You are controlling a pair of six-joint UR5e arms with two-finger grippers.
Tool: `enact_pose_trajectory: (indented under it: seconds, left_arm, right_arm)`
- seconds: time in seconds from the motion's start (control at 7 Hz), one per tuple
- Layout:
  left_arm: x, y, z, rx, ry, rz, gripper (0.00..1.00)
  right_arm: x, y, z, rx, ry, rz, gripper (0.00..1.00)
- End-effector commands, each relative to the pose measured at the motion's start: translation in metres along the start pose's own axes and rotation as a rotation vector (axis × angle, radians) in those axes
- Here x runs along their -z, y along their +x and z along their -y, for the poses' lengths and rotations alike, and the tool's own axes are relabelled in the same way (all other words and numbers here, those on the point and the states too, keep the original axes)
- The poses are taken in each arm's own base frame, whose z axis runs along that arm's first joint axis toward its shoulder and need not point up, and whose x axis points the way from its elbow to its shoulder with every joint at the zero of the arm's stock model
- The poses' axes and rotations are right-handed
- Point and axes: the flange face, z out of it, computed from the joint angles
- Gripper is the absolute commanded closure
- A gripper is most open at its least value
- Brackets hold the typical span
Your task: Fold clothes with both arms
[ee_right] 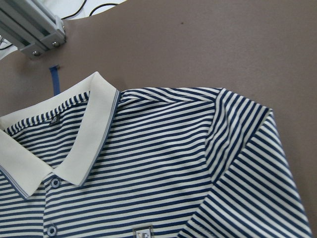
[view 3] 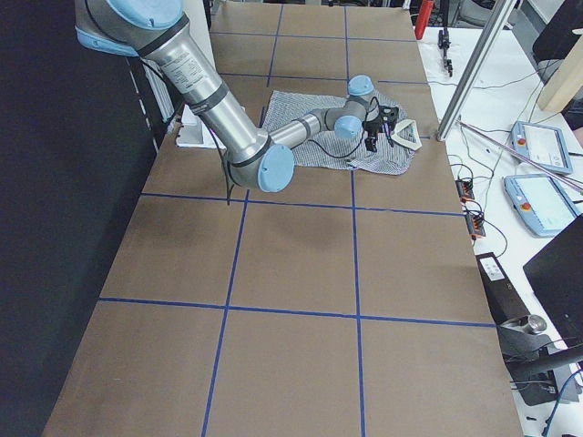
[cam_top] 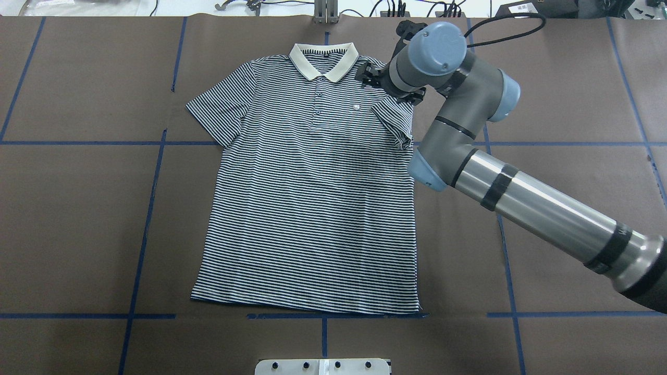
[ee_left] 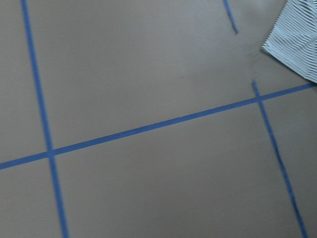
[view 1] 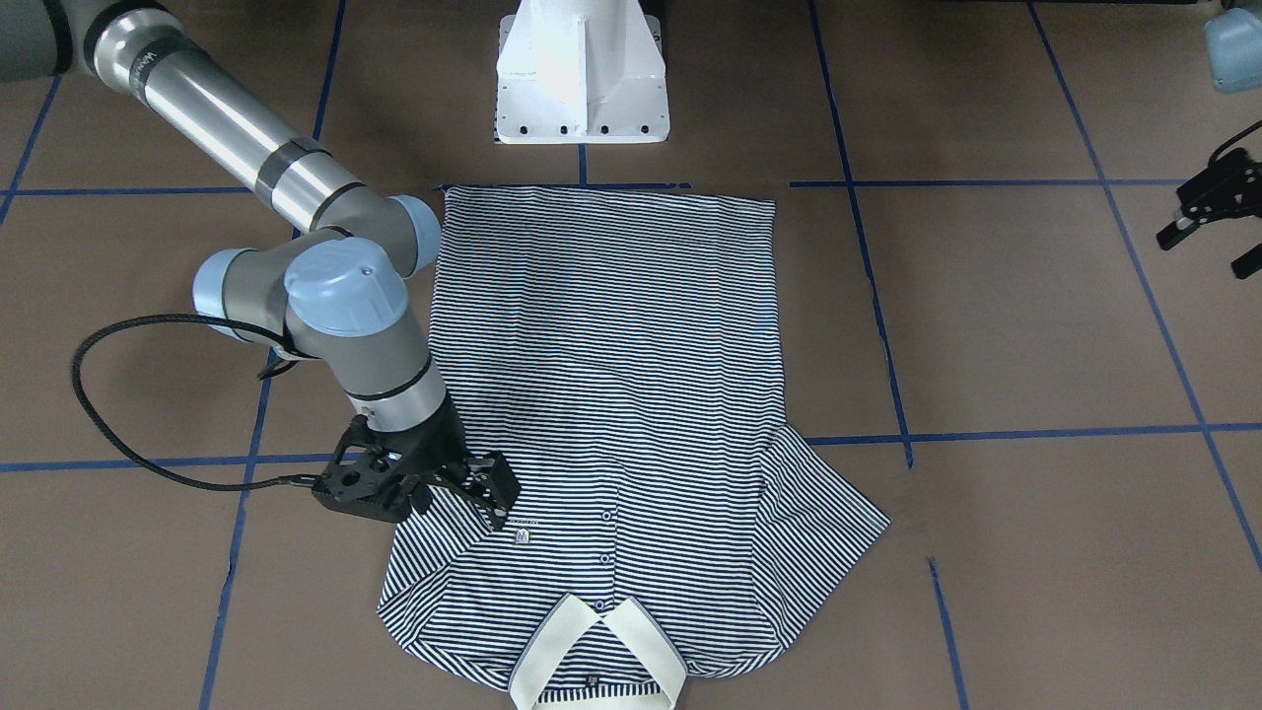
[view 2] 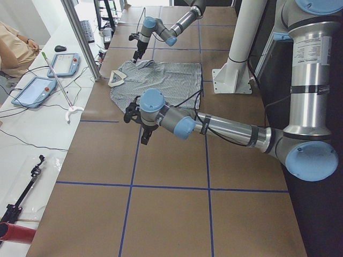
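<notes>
The striped polo shirt (cam_top: 312, 198) lies flat and face up on the brown table, cream collar (cam_top: 323, 60) at the far edge. The sleeve (cam_top: 393, 122) on my right side is folded inward onto the chest; the other sleeve (cam_top: 219, 112) lies spread out. My right gripper (cam_top: 388, 86) hovers over the shirt's shoulder next to the folded sleeve (view 1: 473, 503), its jaws apart and holding nothing. The right wrist view shows the collar and folded sleeve (ee_right: 247, 163) close below. My left gripper (view 1: 1208, 251) is open and empty, off to the side of the shirt over bare table (view 2: 136, 127).
The white pedestal base (view 1: 582, 79) stands just behind the shirt's hem. An aluminium post (cam_top: 325, 10) rises beyond the collar. Blue tape lines (ee_left: 148, 129) grid the table. Tablets and cables (view 2: 32, 91) lie on the white bench past the far edge.
</notes>
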Motion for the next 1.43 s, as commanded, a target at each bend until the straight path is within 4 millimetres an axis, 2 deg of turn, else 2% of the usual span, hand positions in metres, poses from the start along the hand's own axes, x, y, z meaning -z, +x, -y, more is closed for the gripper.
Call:
enact_pose_trajectory:
  seconds: [0.0, 0.14, 0.29, 0.43, 0.57, 0.71, 0.86, 1.29]
  left_arm:
    - [-0.086, 0.126, 0.072, 0.134, -0.013, -0.02, 0.0]
    - [-0.138, 0.173, 0.077, 0.233, 0.043, 0.075, 0.0]
    - [-0.183, 0.201, 0.079, 0.28, 0.053, 0.112, 0.04]
    - [-0.222, 0.21, 0.117, 0.292, 0.046, 0.139, 0.06]
    - [-0.255, 0.195, 0.14, 0.277, 0.098, 0.161, 0.1]
    - [-0.28, 0.163, 0.14, 0.245, 0.149, 0.149, 0.17]
    - [-0.296, 0.153, 0.146, 0.242, 0.163, 0.156, 0.23]
    - [-0.309, 0.155, 0.141, 0.235, 0.159, 0.17, 0.38]
  right_arm:
    - [0.04, 0.077, 0.03, -0.041, -0.096, 0.021, 0.0]
    - [0.056, 0.099, 0.026, -0.04, -0.129, 0.035, 0.0]
    - [0.061, 0.117, 0.023, -0.02, -0.127, 0.033, 0.0]
    - [0.058, 0.122, 0.024, 0.018, -0.124, 0.026, 0.0]
    - [0.058, 0.123, 0.024, 0.04, -0.124, 0.028, 0.0]
    - [0.058, 0.122, 0.023, 0.044, -0.126, 0.031, 0.0]
    - [0.057, 0.122, 0.022, 0.053, -0.128, 0.029, 0.0]
    - [0.054, 0.125, 0.024, 0.084, -0.125, 0.022, 0.0]
